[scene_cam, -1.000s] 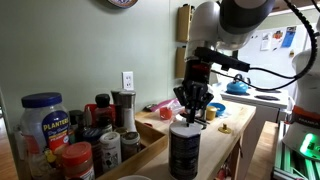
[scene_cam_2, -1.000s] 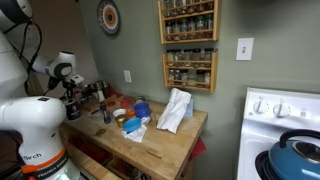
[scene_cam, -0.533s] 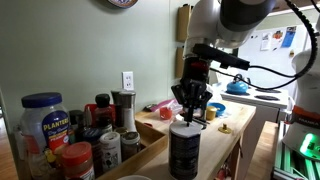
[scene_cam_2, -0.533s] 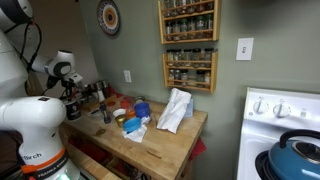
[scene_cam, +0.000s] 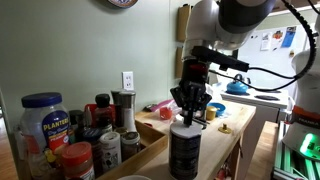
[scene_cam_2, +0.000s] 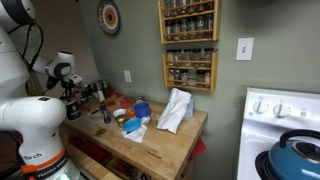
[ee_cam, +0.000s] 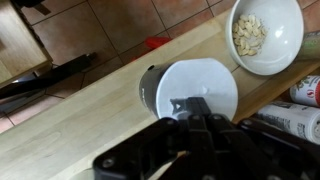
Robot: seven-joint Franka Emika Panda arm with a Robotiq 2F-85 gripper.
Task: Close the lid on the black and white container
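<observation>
Lid (ee_cam: 203,85) lies straight beneath our gripper (scene_cam: 190,117), resting on top of the tall black container (scene_cam: 184,152), which stands upright under the tool on the wooden counter (ee_cam: 85,125). Our fingers look drawn together with nothing between them, tips right at the lid. We cannot tell whether they touch it, or whether the lid is fully seated. We judge that a downward press remains. In the wrist view the tips sit toward the lid's near edge, not its middle, so a push there could tilt the lid or rock the container. A bowl (ee_cam: 288,52) of nuts stands just beyond, and the counter's edge is close, so a topple could reach either.
</observation>
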